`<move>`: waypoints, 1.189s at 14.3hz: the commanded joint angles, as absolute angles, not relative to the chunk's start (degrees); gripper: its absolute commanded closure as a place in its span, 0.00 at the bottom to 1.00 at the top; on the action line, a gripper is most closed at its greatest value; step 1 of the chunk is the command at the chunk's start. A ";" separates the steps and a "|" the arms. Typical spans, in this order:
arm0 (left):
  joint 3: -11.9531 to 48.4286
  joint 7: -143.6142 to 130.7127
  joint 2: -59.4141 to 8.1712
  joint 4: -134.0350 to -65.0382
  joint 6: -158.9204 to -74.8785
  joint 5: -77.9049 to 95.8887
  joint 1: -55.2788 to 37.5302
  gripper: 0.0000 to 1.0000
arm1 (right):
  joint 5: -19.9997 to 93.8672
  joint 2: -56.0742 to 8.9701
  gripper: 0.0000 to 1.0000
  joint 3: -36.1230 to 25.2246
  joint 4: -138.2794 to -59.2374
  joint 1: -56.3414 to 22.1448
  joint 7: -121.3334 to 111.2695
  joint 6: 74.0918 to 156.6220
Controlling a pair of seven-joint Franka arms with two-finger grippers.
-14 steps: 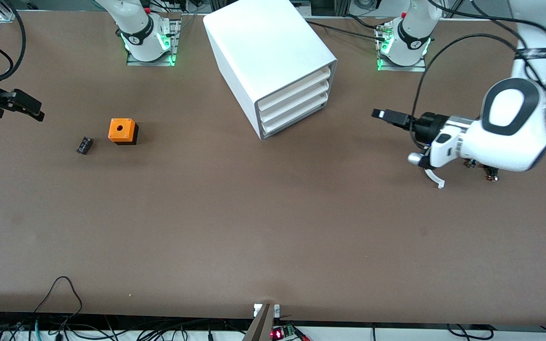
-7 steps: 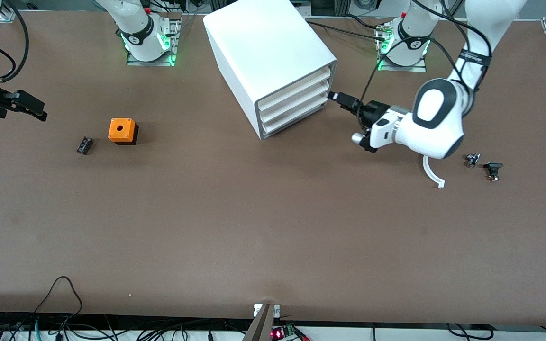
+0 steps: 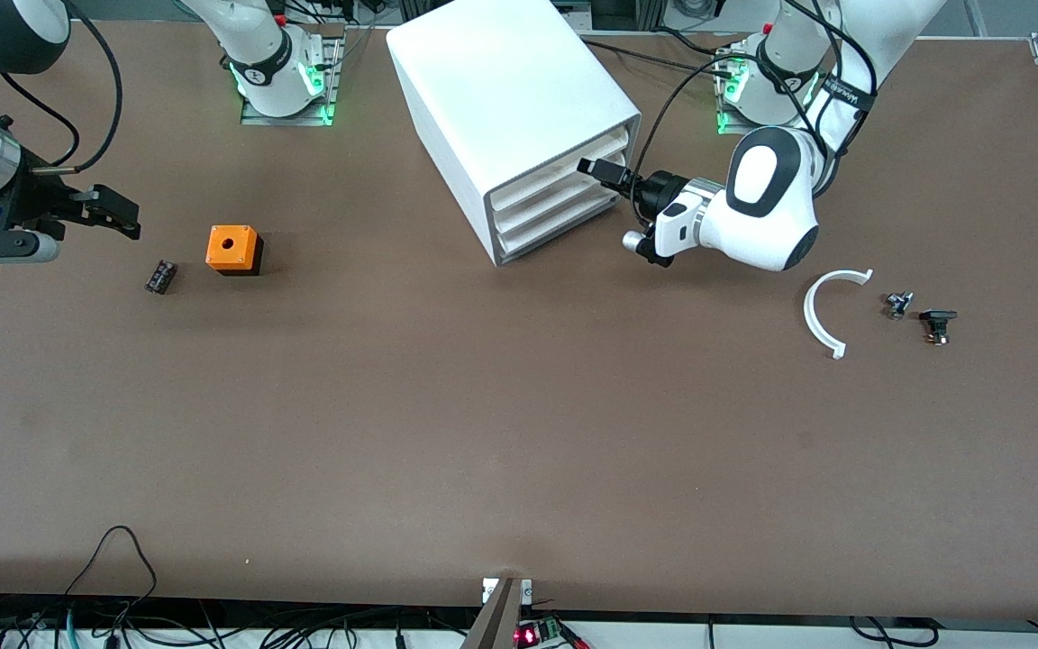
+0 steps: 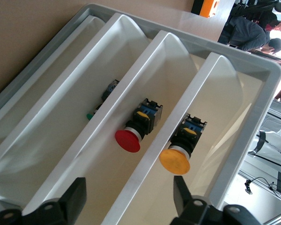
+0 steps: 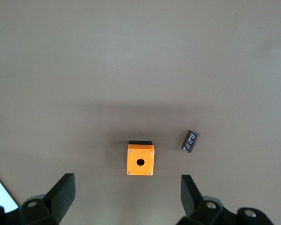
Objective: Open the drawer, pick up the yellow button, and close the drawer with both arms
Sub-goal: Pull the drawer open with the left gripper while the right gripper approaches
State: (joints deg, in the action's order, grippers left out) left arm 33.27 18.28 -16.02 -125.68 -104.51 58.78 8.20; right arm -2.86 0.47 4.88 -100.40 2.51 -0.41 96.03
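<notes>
While open, left gripper (image 4: 129, 201) faces button (image 4: 180, 149) — in drawer (image 4: 225, 136).

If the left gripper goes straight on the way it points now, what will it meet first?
Most likely the front of the drawer, the top one in the white cabinet. The left gripper, open, points at the drawer fronts, and its wrist view looks in at the button.

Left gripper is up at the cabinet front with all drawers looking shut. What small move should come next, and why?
Probably ease the left gripper forward until its open fingers straddle the front lip of the top drawer, then close. All three drawers sit flush in the cabinet, and the wrist view shows the orange-yellow button inside the top one. The right gripper waits, open, over the table near the orange cube.
</notes>
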 commanded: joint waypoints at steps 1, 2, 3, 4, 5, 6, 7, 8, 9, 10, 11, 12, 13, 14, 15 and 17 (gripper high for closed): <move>34.63 19.34 -12.92 -128.84 -105.21 61.17 8.79 0.29 | -2.63 0.18 0.00 7.20 -99.67 2.55 -0.96 95.36; 35.15 19.34 -12.92 -128.85 -105.21 61.17 8.79 0.34 | -2.64 0.26 0.00 7.21 -99.67 2.55 -1.05 95.36; 35.77 19.25 -13.01 -128.93 -105.29 61.26 8.79 0.38 | -2.55 0.26 0.00 7.21 -99.67 2.55 -1.23 95.27; 35.86 19.25 -13.09 -129.11 -105.29 61.69 8.79 0.39 | -2.55 0.26 0.00 7.21 -99.58 2.55 -1.06 95.27; 35.86 19.25 -13.10 -129.63 -105.29 62.13 8.79 0.39 | -2.55 0.44 0.00 7.21 -99.58 2.64 -1.14 95.27; 35.86 19.25 -13.10 -129.73 -105.38 62.57 8.70 0.42 | -2.37 0.35 0.00 7.21 -99.32 2.64 -0.97 95.36; 35.86 19.77 -13.10 -129.73 -105.38 62.58 8.70 0.63 | -1.76 0.18 0.00 7.12 -99.32 2.81 -0.97 95.71; 35.86 19.86 -13.18 -129.73 -105.47 62.58 8.79 0.93 | -0.28 -0.17 0.00 7.03 -99.32 2.81 -0.97 95.63; 35.86 20.04 -13.10 -129.64 -105.64 62.58 8.88 1.00 | 0.00 -0.61 0.00 7.21 -99.32 2.64 -0.97 95.36; 35.69 20.21 -13.01 -129.12 -105.56 62.58 9.40 1.00 | 0.00 -0.62 0.00 7.29 -99.32 2.55 -0.97 95.36; 35.25 20.30 -12.92 -128.94 -105.56 62.49 10.01 1.00 | 0.00 -0.62 0.00 7.38 -99.32 2.29 -0.71 95.36; 34.98 20.39 -12.92 -128.94 -105.56 62.49 10.80 1.00 | -0.09 -0.62 0.00 7.30 -99.23 1.42 -0.88 95.36; 34.55 20.39 -12.92 -128.85 -105.56 62.06 11.42 1.00 | -0.09 -0.70 0.00 7.38 -99.23 0.97 -1.14 95.45; 33.24 20.39 -12.83 -128.33 -105.64 61.88 12.03 1.00 | -0.09 -0.88 0.00 7.38 -99.05 0.10 -1.40 95.36; 31.31 20.74 -12.92 -127.71 -106.34 61.79 12.21 1.00 | -0.09 -1.57 0.00 7.30 -98.79 -1.13 -1.41 95.36; 27.00 25.11 -13.09 -127.09 -112.12 61.79 12.30 1.00 | 0.00 -1.76 0.00 7.30 -97.21 -3.41 -1.14 95.45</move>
State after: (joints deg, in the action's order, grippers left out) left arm 30.51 22.56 -14.37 -127.10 -107.53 60.90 11.37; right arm -0.97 -0.64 7.52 -99.96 -1.26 -0.66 96.11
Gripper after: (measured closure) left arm 0.789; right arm 0.000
